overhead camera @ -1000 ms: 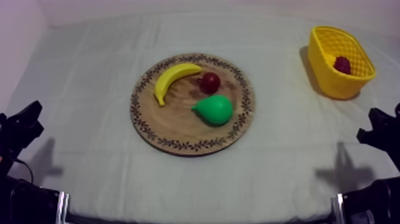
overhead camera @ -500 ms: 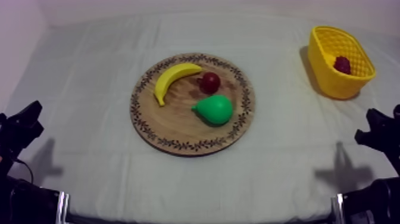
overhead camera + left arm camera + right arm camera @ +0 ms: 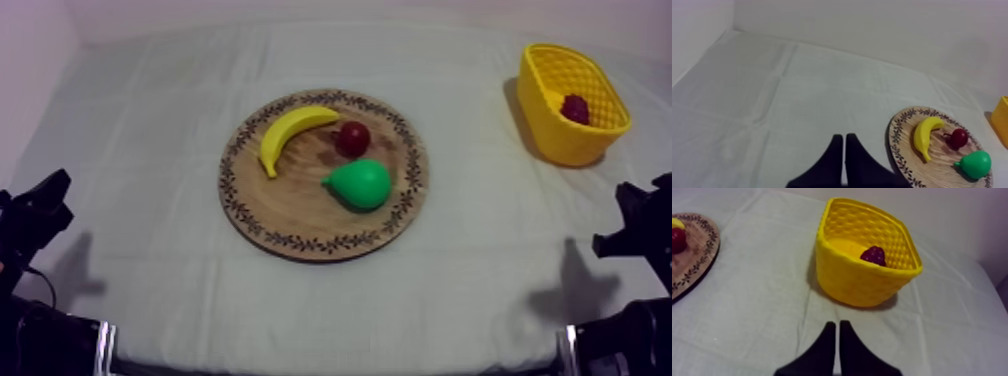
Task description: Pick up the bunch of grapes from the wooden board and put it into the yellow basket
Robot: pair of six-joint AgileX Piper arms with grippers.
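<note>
The bunch of grapes [image 3: 575, 108] [image 3: 873, 254], dark red-purple, lies inside the yellow basket [image 3: 560, 128] [image 3: 859, 285] at the far right of the table. The round wooden board [image 3: 290, 225] [image 3: 899, 145] at the centre carries a banana [image 3: 290, 135] [image 3: 925, 137], a small red fruit [image 3: 352, 137] [image 3: 958, 138] and a green pear [image 3: 360, 184] [image 3: 974, 164]. My left gripper [image 3: 45, 205] [image 3: 844, 142] rests low at the left, shut, well short of the board. My right gripper [image 3: 625, 225] [image 3: 837, 328] sits low at the right, shut, in front of the basket.
Grey-white cloth covers the table, with wide bare stretches left of the board and between board and basket. A pale wall rises behind the table's far edge.
The right gripper has turned slightly. The left arm and the fruit have not moved.
</note>
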